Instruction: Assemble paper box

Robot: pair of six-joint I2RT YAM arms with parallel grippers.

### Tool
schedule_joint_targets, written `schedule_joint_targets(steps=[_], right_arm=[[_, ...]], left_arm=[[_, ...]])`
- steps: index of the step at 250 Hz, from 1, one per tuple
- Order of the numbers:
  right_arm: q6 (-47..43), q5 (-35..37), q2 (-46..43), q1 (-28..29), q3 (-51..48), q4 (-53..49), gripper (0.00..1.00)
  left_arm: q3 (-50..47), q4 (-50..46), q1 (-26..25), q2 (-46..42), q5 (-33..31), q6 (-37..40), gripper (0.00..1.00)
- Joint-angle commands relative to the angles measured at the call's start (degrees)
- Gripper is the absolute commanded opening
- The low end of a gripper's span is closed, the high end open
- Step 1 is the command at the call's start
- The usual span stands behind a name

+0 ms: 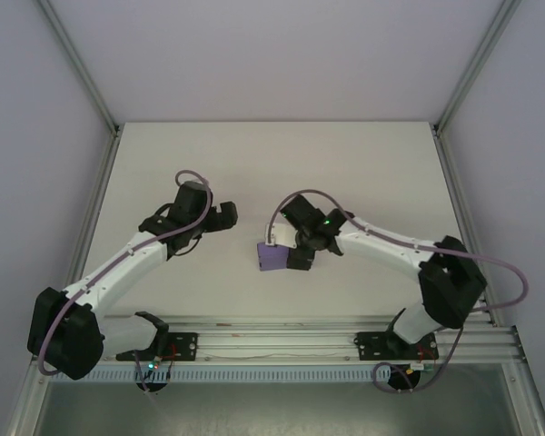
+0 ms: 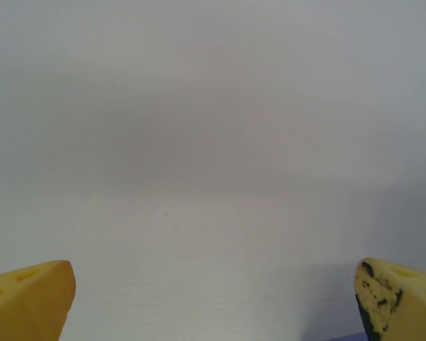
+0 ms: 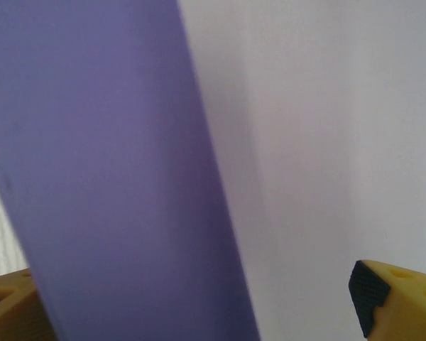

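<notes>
Item 1, paper box (image 1: 272, 257): lavender, folded up, stood near the centre of the table (image 1: 254, 154).
Item 2, your right gripper (image 1: 302, 251): sat at the box's 3 o'clock, jaws apart, one finger (image 3: 7, 309) just beside the box, the other well clear.
Item 3, your left gripper (image 1: 223, 216): hung at the box's 10 o'clock, jaws spread wide over bare table.

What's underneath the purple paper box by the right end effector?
White table shows around the paper box; the spot directly beneath is covered by the box itself, and the right end effector overlaps one edge.
</notes>
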Motion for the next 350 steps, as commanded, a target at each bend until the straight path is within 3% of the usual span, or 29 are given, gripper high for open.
schedule_joint_targets(steps=[1, 71, 122, 184, 245, 350], right_arm=[[-2.01, 7.73, 3.59, 1.44, 2.30, -2.02, 0.90], [-1.14, 10.17, 7.42, 1.68, 4.57, -2.15, 0.66], [-0.31, 21.08, 5.93, 1.84, 1.32, 9.93, 0.65], [-6.87, 33.14, 8.74, 1.85, -2.26, 24.88, 0.63], [-8.70, 35.87, 11.62, 1.87, -2.64, 27.32, 0.73], [2.44, 28.96, 5.47, 5.52, -4.80, 11.36, 0.91]], left_arm=[[-1.34, -1.02, 0.82, -1.56, -0.88, -1.29, 1.00], [-2.38, -0.96, 1.21, -1.34, 0.39, -1.85, 1.00], [-2.43, -1.21, 1.23, -1.43, -0.23, -1.91, 1.00], [-2.78, -1.48, 1.26, -1.91, -0.75, -1.94, 1.00], [-3.03, -1.77, 1.21, -2.84, -1.26, -1.94, 1.00], [-3.84, -0.66, 1.26, -4.38, -0.71, -1.68, 1.00]])
